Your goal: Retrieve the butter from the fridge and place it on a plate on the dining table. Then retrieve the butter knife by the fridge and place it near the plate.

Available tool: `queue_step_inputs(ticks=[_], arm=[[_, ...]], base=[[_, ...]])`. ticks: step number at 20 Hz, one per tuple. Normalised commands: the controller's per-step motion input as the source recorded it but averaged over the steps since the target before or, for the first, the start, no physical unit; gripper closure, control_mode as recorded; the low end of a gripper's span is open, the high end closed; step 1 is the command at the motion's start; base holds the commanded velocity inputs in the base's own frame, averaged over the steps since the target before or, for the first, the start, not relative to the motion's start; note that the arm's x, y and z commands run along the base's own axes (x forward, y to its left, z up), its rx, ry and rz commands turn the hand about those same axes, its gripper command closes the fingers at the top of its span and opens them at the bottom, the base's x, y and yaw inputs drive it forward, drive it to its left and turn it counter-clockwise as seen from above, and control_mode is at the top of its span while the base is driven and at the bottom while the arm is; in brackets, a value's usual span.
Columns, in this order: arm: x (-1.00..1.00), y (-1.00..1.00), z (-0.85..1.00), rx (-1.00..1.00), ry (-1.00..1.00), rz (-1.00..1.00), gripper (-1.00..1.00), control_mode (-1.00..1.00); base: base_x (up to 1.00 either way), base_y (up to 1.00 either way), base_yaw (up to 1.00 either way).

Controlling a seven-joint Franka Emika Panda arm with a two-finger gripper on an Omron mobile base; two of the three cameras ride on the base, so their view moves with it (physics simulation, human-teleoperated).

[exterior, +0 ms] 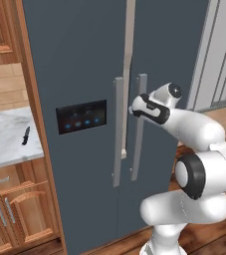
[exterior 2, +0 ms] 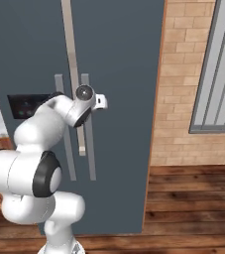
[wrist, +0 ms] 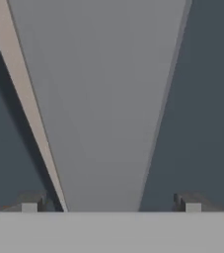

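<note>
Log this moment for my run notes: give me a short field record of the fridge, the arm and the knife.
fridge: dark slate-grey, both doors shut
door handles: two long light-grey bars, right one nearest the hand
gripper: open, fingertips straddling the handle, not yet closed on it
butter knife: lying on the marble counter left of the fridge, untouched
panel: black with blue lights, on the left door
task stage: fridge not yet opened
</note>
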Motion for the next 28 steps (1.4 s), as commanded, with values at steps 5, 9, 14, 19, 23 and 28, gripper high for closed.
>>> queue_step_inputs(ticks=[5,9,14,19,23,28], arm=[[0.37,0.05,-0.13,0.06,-0.04,0.0,1.0,-1.0],[0.0,-0.07,0.0,0.0,0.0,0.0,1.0,-1.0],[-0.63,-0.72,0.11,0.0,0.0,0.0,1.0,-1.0],[-1.0,-0.99,0.1,0.0,0.03,0.0,1.0,-1.0],[-0.83,-1.0,0.02,0.0,0.28,-0.11,1.0,-1.0],[-0.8,-1.0,0.0,0.0,0.37,-0.07,1.0,-1.0]], base=[[0.0,0.0,0.0],[0.0,0.0,0.0],[0.0,0.0,0.0],[0.0,0.0,0.0],[0.0,0.0,0.0],[0.0,0.0,0.0]])
